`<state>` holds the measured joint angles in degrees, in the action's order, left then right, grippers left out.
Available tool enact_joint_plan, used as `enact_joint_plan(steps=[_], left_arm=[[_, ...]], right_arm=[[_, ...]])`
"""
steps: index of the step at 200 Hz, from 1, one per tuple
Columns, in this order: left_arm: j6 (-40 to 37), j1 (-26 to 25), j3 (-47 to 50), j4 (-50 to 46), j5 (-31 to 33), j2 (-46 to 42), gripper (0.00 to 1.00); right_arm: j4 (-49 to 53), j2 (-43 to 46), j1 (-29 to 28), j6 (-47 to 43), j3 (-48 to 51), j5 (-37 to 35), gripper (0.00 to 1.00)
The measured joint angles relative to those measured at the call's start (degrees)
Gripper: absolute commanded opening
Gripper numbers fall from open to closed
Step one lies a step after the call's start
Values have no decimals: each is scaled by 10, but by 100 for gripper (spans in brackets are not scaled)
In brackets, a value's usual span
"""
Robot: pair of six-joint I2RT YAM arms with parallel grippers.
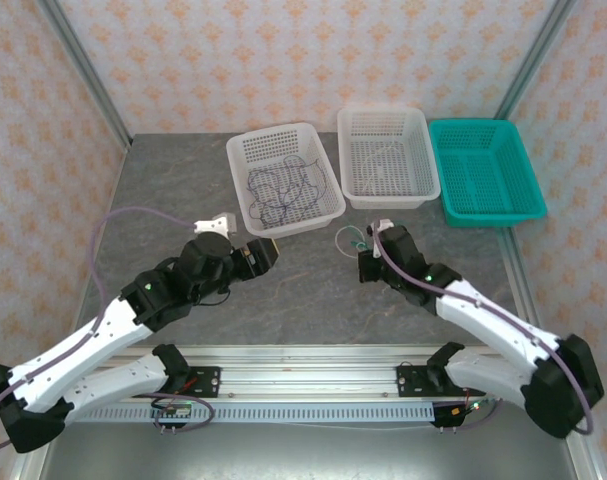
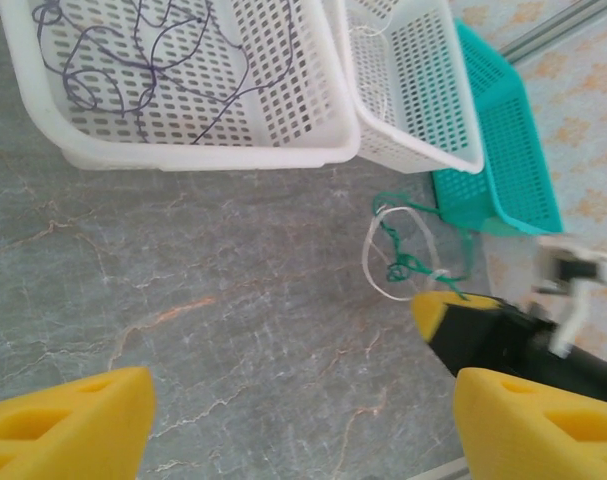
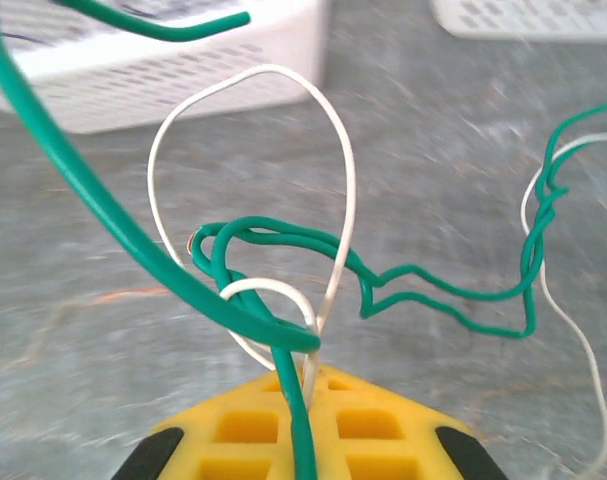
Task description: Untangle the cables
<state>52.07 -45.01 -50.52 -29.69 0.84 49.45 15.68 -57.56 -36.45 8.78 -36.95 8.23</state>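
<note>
A teal-green wire [image 3: 103,195] and a white wire [image 3: 338,170] are knotted together on the grey table between the arms; the same tangle [image 1: 351,240] [image 2: 403,262] lies just in front of the baskets. My right gripper [image 3: 303,385] [image 1: 366,250] [image 2: 438,300] is shut on both wires where they cross. A dark purple-black cable [image 1: 283,185] [image 2: 133,60] lies loosely coiled in the left white basket [image 1: 245,205]. My left gripper [image 2: 303,392] [image 1: 266,252] hangs open over bare table left of the tangle, with nothing between its yellow fingers [image 2: 73,420].
A second white basket [image 1: 428,190] [image 2: 463,150] stands in the middle at the back with a faint white wire [image 1: 383,160] in it. A teal basket [image 1: 528,205] [image 2: 538,190] stands to its right. Patterned walls close in the table.
</note>
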Motion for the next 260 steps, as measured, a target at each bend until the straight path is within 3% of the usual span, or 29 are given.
enact_joint_plan(steps=[34,73,122,139,149,156,164,177,187,197,227,260], left_arm=[[26,0,6,42,-22,38,75],[65,-3,19,148,-79,118,61],[95,-7,61,230,-95,162,47],[98,-7,61,244,-100,177,26],[109,-7,61,255,-104,185,0],[110,-7,61,259,-108,189,0],[109,-7,61,264,-110,192,0],[110,-7,61,267,-114,191,0],[109,-7,61,267,-114,186,0],[104,-7,61,260,-112,175,0],[63,-7,43,182,-82,124,0],[22,-7,28,105,-45,82,0]], right_arm=[[-29,50,-41,-12,16,55,0],[-89,52,-76,8,46,117,0],[-137,52,-80,56,59,164,0],[-150,52,-82,73,59,172,0],[-154,52,-82,80,59,173,0],[-156,52,-82,86,59,173,0],[-157,51,-82,94,59,170,8],[-154,50,-82,111,59,147,14],[-143,50,-84,129,59,106,15],[-118,50,-84,167,59,48,21],[-12,41,-61,291,68,-111,19],[65,24,-3,363,92,-159,22]])
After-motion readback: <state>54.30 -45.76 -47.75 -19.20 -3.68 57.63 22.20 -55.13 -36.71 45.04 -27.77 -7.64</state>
